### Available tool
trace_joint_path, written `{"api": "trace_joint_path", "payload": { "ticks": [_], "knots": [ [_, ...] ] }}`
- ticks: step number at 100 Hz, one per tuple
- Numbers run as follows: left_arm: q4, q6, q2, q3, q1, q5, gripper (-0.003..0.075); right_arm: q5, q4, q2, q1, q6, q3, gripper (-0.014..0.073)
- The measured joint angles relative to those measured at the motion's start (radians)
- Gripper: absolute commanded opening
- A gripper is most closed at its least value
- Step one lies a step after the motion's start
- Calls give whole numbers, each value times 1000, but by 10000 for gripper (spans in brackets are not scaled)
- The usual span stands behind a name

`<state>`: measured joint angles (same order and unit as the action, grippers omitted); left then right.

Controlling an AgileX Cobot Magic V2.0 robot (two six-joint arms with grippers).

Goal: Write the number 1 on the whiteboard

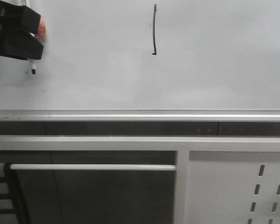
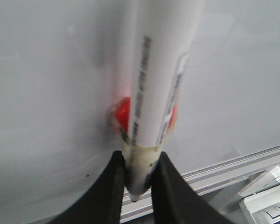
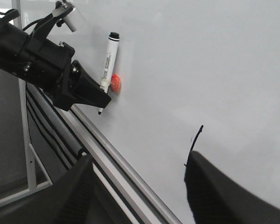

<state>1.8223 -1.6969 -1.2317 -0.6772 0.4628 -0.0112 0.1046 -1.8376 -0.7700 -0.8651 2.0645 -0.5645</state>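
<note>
The big whiteboard (image 1: 214, 60) fills the top of the front view. The left gripper (image 1: 23, 44), cut off at upper left, pinches a marker (image 3: 107, 70). The right gripper (image 3: 140, 186) is spread wide. The number 1 (image 1: 154, 30) sits top middle, its bottom hidden in the right wrist view.

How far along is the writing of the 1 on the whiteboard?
Done: the number 1 stands on the whiteboard, stroke and small foot complete. In hand: the left gripper grips the marker, well left of the stroke. The right gripper is open. Left: nothing visible to write.
</note>
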Motion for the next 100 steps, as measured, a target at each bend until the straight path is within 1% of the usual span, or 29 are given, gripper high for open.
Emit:
{"api": "trace_joint_path", "payload": {
  "ticks": [67,74,89,96,100],
  "knots": [
    [0,0,0,0,0,-11,-14,0,0,0,0,-2,0,389],
    [0,0,0,-2,0,-15,7,0,0,0,0,-2,0,389],
    [0,0,0,-2,0,-18,123,0,0,0,0,-2,0,389],
    [0,0,0,-2,0,-18,150,0,0,0,0,-2,0,389],
    [0,0,0,-2,0,-18,153,0,0,0,0,-2,0,389]
  ]
}}
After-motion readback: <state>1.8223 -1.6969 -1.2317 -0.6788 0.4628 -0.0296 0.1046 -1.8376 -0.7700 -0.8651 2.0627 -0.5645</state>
